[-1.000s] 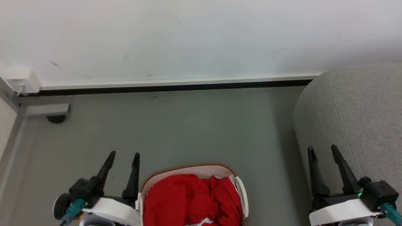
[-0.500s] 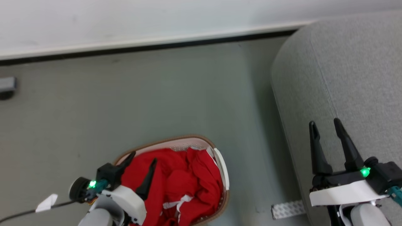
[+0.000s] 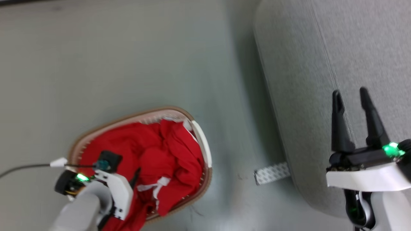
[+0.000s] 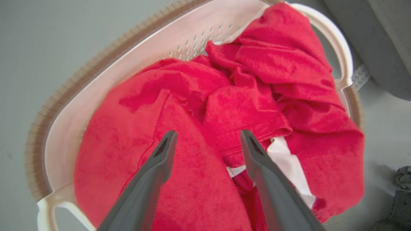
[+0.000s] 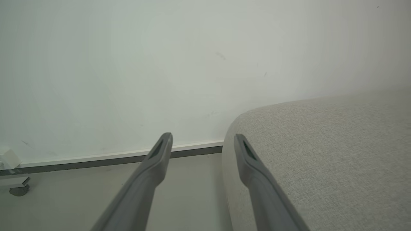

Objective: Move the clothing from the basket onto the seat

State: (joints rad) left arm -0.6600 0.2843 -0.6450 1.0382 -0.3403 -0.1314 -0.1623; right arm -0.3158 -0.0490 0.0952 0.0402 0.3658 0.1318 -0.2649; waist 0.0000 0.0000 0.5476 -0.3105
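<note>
The left pincer (image 4: 208,134) hangs right over the clothing (image 4: 224,106), its two fingers apart and aimed down into the red heap. Nothing is between them yet. In the left wrist view a raised fold of the cloth lies straight ahead in the gap, and a white band (image 4: 282,160) shows just beside the right-hand finger. I cannot tell whether the tips are already touching the fabric.

All the clothing sits in the basket (image 3: 135,113), piled up to the rim and spilling a little over the near right edge. The oval basket seems to run from near left to far right, with a white handle (image 3: 203,144) on the side facing the seat.

The seat (image 3: 321,64) lies to the right of the basket, across a band of bare floor (image 3: 128,48). The right pincer (image 3: 349,93) hovers over the seat's left edge, fingers apart and empty, well apart from the clothing. So the left arm is plainly the nearer one for the pick.

A thin cable (image 3: 25,166) trails left from the left wrist, and a pale patterned strip (image 3: 272,172) lies on the floor at the foot of the seat. Neither looks to block the way across. The likelier snag is the basket rim and handle catching trailing cloth.
</note>
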